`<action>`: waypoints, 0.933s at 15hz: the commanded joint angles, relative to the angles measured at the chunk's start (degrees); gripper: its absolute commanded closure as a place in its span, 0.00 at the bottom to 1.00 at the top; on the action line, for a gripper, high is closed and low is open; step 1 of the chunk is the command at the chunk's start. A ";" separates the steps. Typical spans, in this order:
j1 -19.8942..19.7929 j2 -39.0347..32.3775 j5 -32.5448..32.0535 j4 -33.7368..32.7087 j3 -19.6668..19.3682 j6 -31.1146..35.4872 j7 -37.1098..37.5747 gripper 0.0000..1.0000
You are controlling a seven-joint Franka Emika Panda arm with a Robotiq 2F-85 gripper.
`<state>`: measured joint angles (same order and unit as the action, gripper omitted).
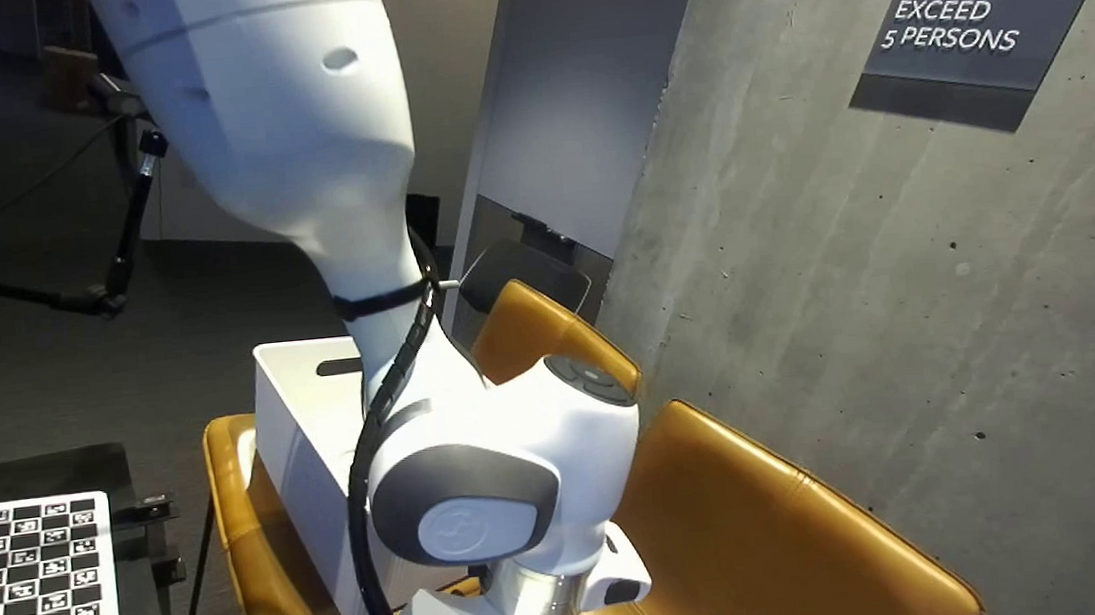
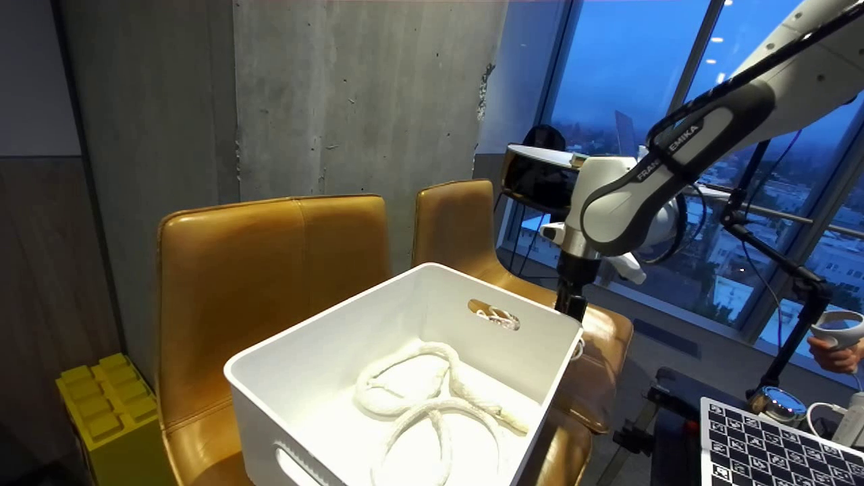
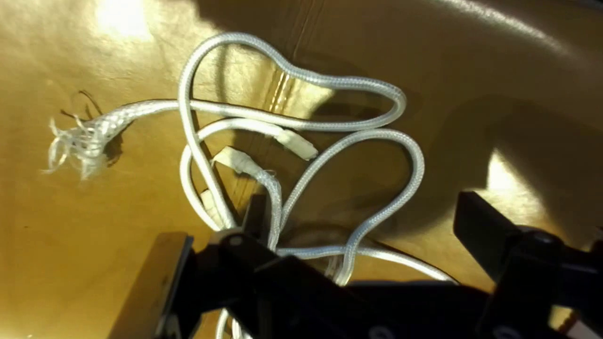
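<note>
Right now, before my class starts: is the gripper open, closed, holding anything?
Gripper: open, fingers wide apart, nothing held between them; white cords lie beneath.

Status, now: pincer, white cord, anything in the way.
Pincer open above looped white cord, nothing gripped. Cord lies on tan chair seat, one end frayed. White bin alongside, possible obstruction.

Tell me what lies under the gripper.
The wrist view shows white cord in overlapping loops on a tan chair, one end frayed, below the open gripper. Low in that view the gripper's body covers cord and chair, so that part cannot be seen.
</note>
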<state>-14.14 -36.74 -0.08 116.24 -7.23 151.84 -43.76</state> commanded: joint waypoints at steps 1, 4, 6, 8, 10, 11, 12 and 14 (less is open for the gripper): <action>-0.70 -7.58 -3.11 -6.92 2.19 -0.01 3.65 0.00; 0.10 -11.82 -4.65 -10.44 3.16 -0.34 6.47 0.00; 0.60 -14.21 -6.00 -12.10 3.48 -0.18 8.36 0.00; 0.89 -15.96 -7.29 -12.87 3.18 -0.25 9.90 0.27; 0.90 -16.95 -8.57 -13.64 2.77 -0.33 11.71 0.31; 0.84 -17.21 -9.15 -14.01 2.60 -0.42 12.54 0.37; 0.87 -17.51 -9.62 -14.40 2.36 -0.51 13.44 0.44; 0.98 -17.70 -10.29 -14.46 2.00 -0.57 14.74 0.60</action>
<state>-13.37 -51.89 -8.52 103.51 -5.21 151.73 -32.13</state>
